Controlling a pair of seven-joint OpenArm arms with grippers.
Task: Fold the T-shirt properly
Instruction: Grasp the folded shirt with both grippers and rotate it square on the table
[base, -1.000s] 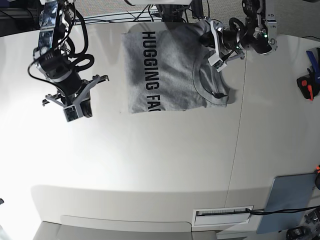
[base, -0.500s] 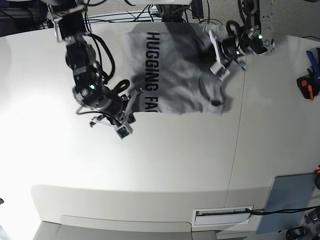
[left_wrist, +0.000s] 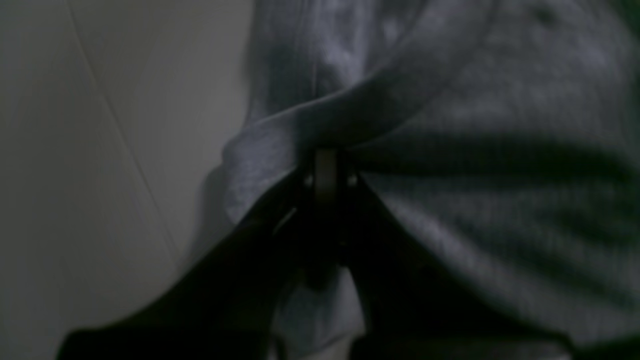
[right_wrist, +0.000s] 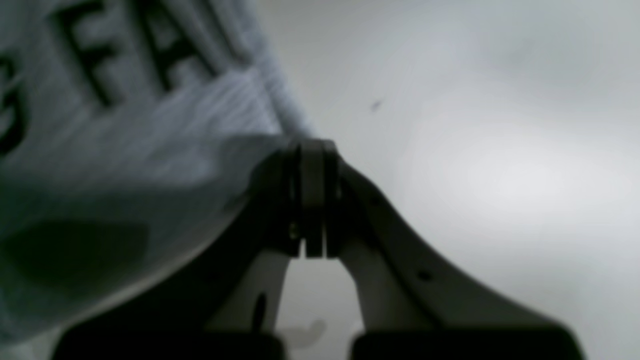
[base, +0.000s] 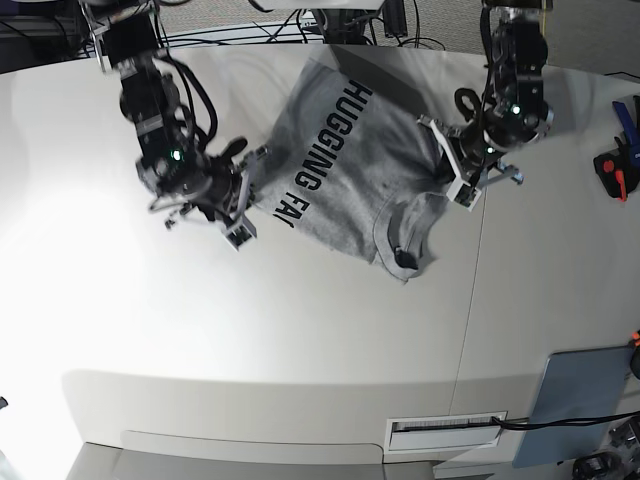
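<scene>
Grey T-shirt (base: 345, 170) on white table (base: 300, 330)

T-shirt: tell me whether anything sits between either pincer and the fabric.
Nothing visible does. The left pincer is shut on a fold of the T-shirt, and the right pincer is shut at its lettered edge.

Soft matt heather-grey cloth T-shirt (base: 345, 165) on a smooth, faintly glossy white table (base: 300, 330).

Heather-grey T-shirt (base: 345, 160) with black lettering, folded and skewed diagonally, collar nearest, rumpled, on the table
</scene>
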